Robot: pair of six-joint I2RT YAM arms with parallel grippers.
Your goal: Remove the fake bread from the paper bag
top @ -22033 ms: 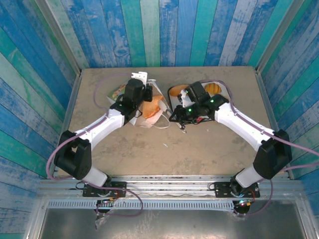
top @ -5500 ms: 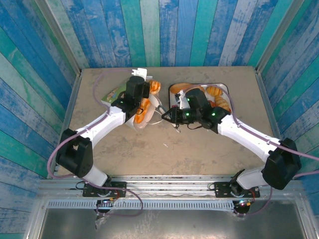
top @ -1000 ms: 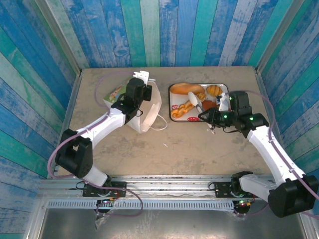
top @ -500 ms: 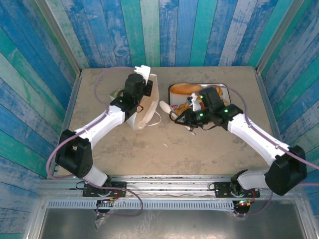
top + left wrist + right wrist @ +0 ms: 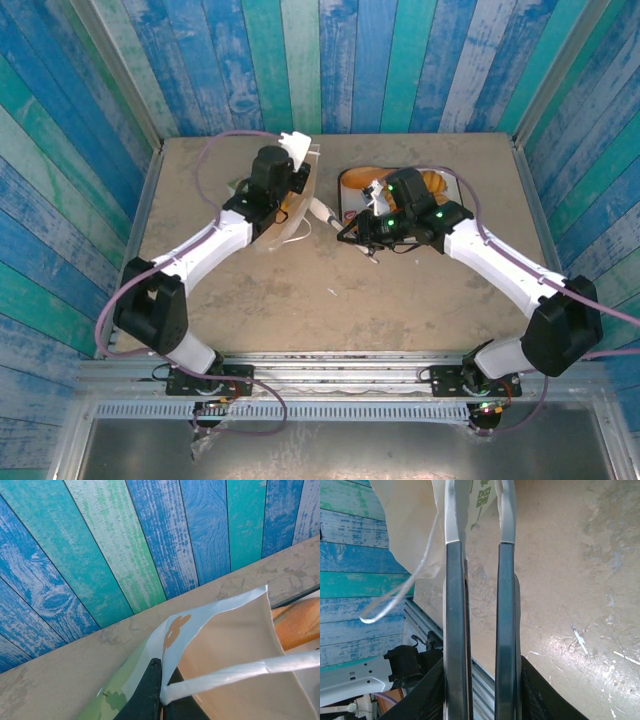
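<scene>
Your right arm has swung back across the tray [image 5: 347, 190], and its metal tongs [image 5: 455, 580] now point at the paper bag [image 5: 235, 645], tips just short of the mouth. The right hand [image 5: 480, 690] is pinching the tongs' grey handles. The left hand [image 5: 156, 692] is pressed together on the bag's rim, holding it up. The fake bread [image 5: 297, 625] in sight lies on the tray; whether any remains inside, you cannot tell. Judged from this, you're going back in, so slip the tips past the loop handle. The bag shows an orange-and-green logo and unreadable green print.
</scene>
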